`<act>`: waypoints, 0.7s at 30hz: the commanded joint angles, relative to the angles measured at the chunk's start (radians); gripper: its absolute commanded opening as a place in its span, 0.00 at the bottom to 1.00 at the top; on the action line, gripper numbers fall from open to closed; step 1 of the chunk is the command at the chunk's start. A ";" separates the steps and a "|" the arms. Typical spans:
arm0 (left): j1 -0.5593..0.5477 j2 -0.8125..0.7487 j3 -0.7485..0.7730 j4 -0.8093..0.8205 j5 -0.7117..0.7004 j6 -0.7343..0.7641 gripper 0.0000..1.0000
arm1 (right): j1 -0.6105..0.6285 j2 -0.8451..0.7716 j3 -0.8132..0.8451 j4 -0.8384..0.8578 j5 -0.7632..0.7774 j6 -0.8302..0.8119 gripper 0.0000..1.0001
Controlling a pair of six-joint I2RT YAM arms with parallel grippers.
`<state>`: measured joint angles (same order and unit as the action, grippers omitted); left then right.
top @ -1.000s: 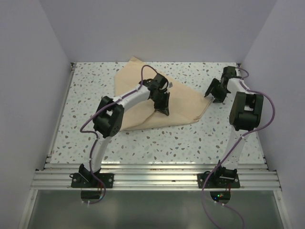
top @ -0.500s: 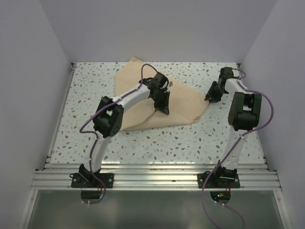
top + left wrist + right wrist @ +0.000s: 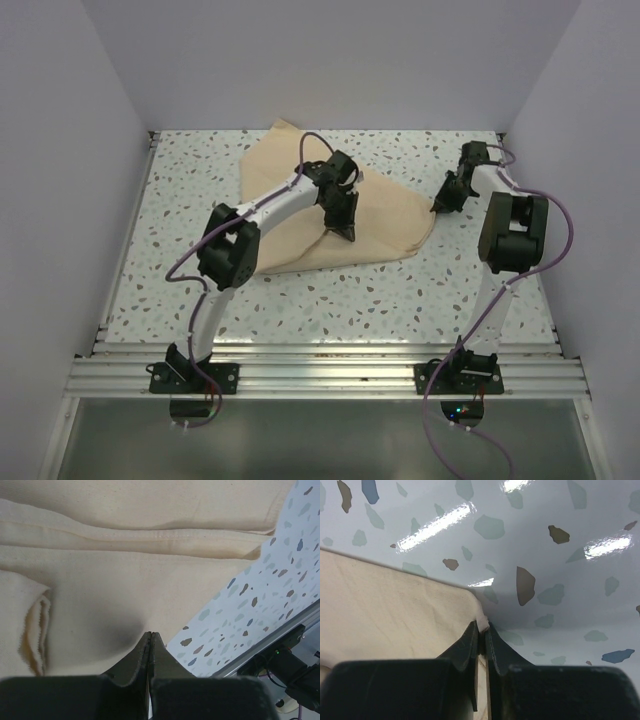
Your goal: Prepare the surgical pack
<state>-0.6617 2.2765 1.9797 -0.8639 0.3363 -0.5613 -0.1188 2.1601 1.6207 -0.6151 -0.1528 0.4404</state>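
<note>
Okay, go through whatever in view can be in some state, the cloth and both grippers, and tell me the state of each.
cloth: folded over in layers, lying flat on the table, its right corner pinched.
left gripper: shut, tips a little above the cloth; it holds nothing.
right gripper: shut on the cloth's corner, low at the table surface.

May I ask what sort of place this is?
Probably a robotics lab cell: plain white walls box in a speckled table, with the left arm and right arm bolted to an aluminium rail.
</note>
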 commanded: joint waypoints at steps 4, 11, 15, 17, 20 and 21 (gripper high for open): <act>-0.038 0.035 0.054 -0.038 0.012 -0.022 0.00 | 0.008 -0.002 -0.015 -0.020 -0.011 -0.009 0.00; -0.036 0.126 0.054 -0.092 -0.043 -0.029 0.00 | 0.036 -0.077 -0.016 -0.023 -0.050 0.003 0.00; -0.029 0.156 0.062 -0.096 -0.072 -0.026 0.00 | 0.068 -0.179 -0.053 0.018 -0.079 0.044 0.00; -0.027 0.173 0.070 -0.099 -0.085 -0.023 0.00 | 0.099 -0.218 -0.070 0.032 -0.079 0.064 0.00; -0.027 0.178 0.068 -0.107 -0.089 -0.015 0.00 | 0.137 -0.281 -0.065 0.046 -0.070 0.084 0.00; -0.027 0.175 0.062 -0.107 -0.094 -0.017 0.00 | 0.142 -0.293 -0.059 0.043 -0.065 0.087 0.00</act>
<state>-0.7055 2.4145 2.0384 -0.9257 0.3374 -0.5941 -0.0093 1.9697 1.5452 -0.6060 -0.1925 0.4911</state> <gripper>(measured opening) 0.004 0.064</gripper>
